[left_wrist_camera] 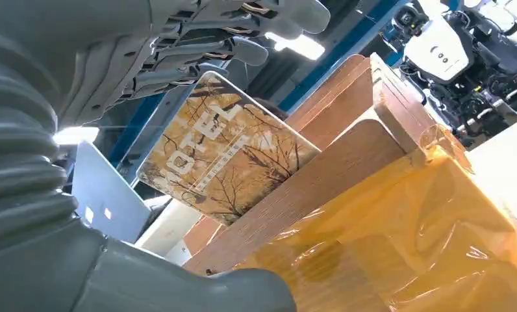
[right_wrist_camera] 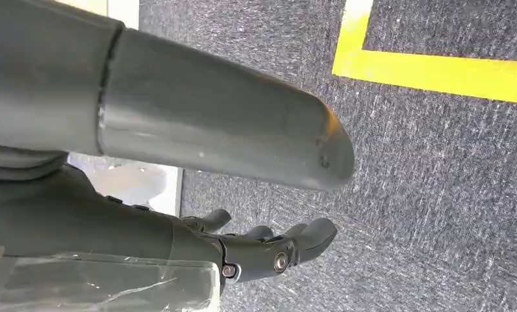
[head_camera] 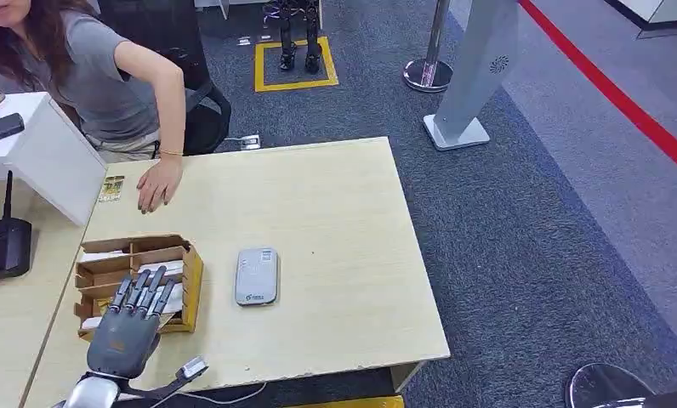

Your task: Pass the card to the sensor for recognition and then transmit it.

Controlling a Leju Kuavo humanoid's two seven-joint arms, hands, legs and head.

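one card (left_wrist_camera: 220, 156), one box (head_camera: 139, 280), one sensor (head_camera: 257, 276)

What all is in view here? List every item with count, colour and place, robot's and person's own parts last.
Table: one, light wood, centre.
Card box: one, tan, taped yellow, on the table's near left part.
Card: one, brown and gold, standing in the box under the left fingers.
Sensor: one, grey, flat on the table beside the box.
Small card: one, yellowish, on the table's far left edge.
Router: one, black, on the left desk.
Stanchion base: one, silver, on the carpet beyond.
Person's hand: one, resting on the table's far left.
Left robot hand: one, grey, fingers over the box.
Right robot hand: one, dark grey, above grey carpet.
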